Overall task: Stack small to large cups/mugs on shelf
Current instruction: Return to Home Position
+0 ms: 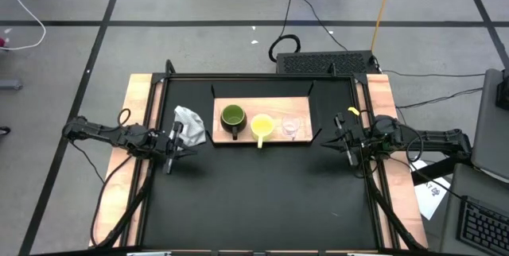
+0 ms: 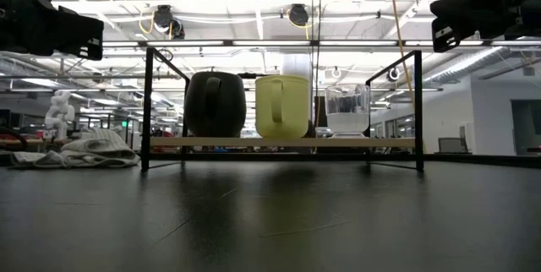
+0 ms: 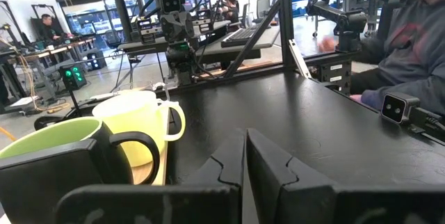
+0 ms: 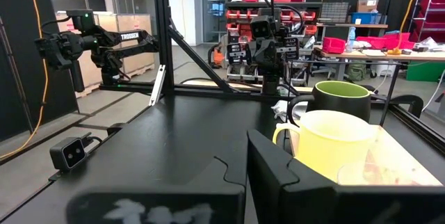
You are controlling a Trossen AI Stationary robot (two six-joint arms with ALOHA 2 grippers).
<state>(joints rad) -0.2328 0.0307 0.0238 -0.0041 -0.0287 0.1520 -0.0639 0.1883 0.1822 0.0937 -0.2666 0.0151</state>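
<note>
Left of the shelf: left gripper, closed, empty. Right of the shelf: right gripper, closed, empty. On the shelf, side by side: olive-green mug, yellow mug, glass cup. Placement judged complete; only arm parking left.

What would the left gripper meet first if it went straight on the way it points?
Probably nothing near: ahead of the left gripper lies only bare black table top. The dark-handled olive-green mug and the bright yellow mug stand beside that line. The right arm is far across, though depth is unclear.
</note>
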